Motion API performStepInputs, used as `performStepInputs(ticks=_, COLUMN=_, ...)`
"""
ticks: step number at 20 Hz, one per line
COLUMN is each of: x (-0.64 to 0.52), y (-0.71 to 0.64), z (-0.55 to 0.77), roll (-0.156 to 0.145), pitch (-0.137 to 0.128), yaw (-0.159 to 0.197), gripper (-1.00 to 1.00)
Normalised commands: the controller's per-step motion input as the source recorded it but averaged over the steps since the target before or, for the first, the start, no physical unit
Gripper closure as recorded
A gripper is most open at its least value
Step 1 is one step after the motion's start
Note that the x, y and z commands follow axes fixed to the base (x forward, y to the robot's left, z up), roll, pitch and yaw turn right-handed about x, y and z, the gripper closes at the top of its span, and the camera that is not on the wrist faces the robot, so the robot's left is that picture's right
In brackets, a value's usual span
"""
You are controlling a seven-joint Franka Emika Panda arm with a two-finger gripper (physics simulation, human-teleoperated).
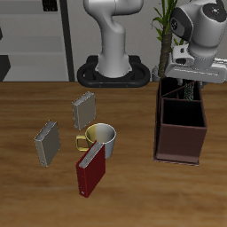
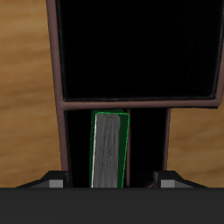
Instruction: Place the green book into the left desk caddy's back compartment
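Note:
The green book (image 2: pixel 111 150) stands on end inside the back compartment (image 2: pixel 147 149) of the dark brown left desk caddy (image 1: pixel 181 135), grey-white page edges facing up. My gripper (image 1: pixel 189 85) hovers right above that compartment. Its fingertips (image 2: pixel 57 182) stand wide apart on either side of the book, with a gap to it, so the gripper is open and empty. In the exterior view only a sliver of green (image 1: pixel 188 90) shows between the fingers. The lower square compartment (image 2: pixel 136 48) beyond it is dark and empty.
A dark red book (image 1: pixel 89 174) stands beside a yellow-and-white mug (image 1: pixel 99 136) near the table's middle. Two grey books (image 1: pixel 82 109) (image 1: pixel 46 142) stand nearby. The robot base (image 1: pixel 115 67) and a plant (image 1: pixel 164 27) are at the table's back.

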Motion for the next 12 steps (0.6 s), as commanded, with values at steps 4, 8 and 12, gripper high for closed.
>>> performStepInputs(ticks=4, x=-0.03, y=-0.07, z=0.04, roll=-0.003, pitch=0.007, yaw=-0.011, gripper=-1.00)
performStepInputs(ticks=8, x=-0.04, y=0.00, z=0.08, roll=-0.009, pitch=-0.014, yaw=-0.011, gripper=-1.00)
performStepInputs(ticks=12, x=-0.07, y=-0.02, z=0.15, roll=-0.011, pitch=-0.027, yaw=-0.012, gripper=-1.00)
